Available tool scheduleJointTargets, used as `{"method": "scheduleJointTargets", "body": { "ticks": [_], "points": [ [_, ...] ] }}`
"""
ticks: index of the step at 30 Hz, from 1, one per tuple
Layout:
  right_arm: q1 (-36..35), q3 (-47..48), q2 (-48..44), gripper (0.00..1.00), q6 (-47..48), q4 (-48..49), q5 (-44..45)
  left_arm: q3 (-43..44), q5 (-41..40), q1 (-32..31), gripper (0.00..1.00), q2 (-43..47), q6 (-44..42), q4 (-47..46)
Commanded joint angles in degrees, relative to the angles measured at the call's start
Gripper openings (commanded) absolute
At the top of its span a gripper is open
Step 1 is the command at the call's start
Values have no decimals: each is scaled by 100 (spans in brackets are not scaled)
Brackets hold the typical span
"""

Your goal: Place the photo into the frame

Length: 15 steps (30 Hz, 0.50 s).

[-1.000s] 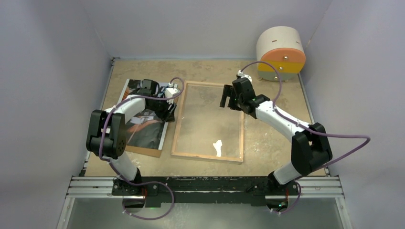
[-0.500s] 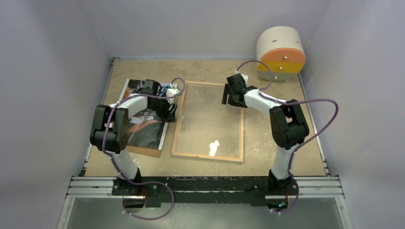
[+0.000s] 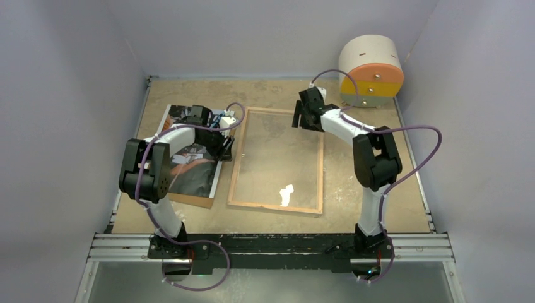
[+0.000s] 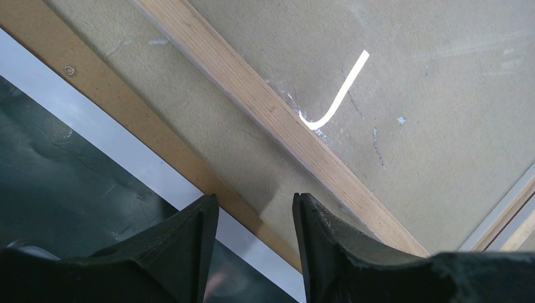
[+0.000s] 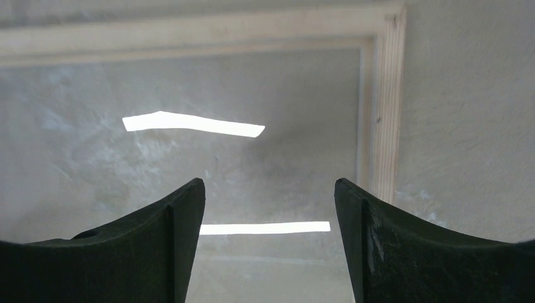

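Two arms reached out over the worn tan table (image 3: 378,189). The large, thin rectangular frame (image 3: 274,207) lay flat mid-table with its light wood-coloured rear face up. Its clear glass pane (image 3: 277,158) caught bright glints of light.

The large glossy paper photo (image 3: 189,167), a dark picture inside a white border, lay flat just left of the frame. It rested on a plain brown hardboard sheet (image 3: 189,201), whose near edge showed past the print. The photo was not in the frame.

The left gripper (image 3: 219,142) hung low over the photo's right edge; contact with the paper could not be told. In the left wrist view its fingers (image 4: 183,252) stood moderately apart with nothing between them. The gap showed the white border, the hardboard edge and a strip of bare table, with the frame's wooden rail (image 4: 265,107) just beyond.

The right gripper (image 3: 301,120) hovered over the frame's far right corner. In the right wrist view its fingers (image 5: 164,252) were spread wide and gripped nothing, with glass and the corner rail below them.

A squat white drum with an orange and yellow face (image 3: 371,69) sat at the table's far right corner, well apart from the rest.
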<state>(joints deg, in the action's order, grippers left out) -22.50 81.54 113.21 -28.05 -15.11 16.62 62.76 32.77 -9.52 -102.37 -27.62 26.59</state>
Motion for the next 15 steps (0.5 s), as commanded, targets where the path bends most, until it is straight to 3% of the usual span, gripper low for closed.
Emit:
{"method": "scheduleJointTargets", "body": {
  "ticks": [1,15],
  "points": [
    [68,861,216,77,218,-178,218,12,81,-33,50,98,-18,-99],
    [103,1282,1016,71,273,-583,983,-78,62,-33,50,82,-53,-157]
  ]
}}
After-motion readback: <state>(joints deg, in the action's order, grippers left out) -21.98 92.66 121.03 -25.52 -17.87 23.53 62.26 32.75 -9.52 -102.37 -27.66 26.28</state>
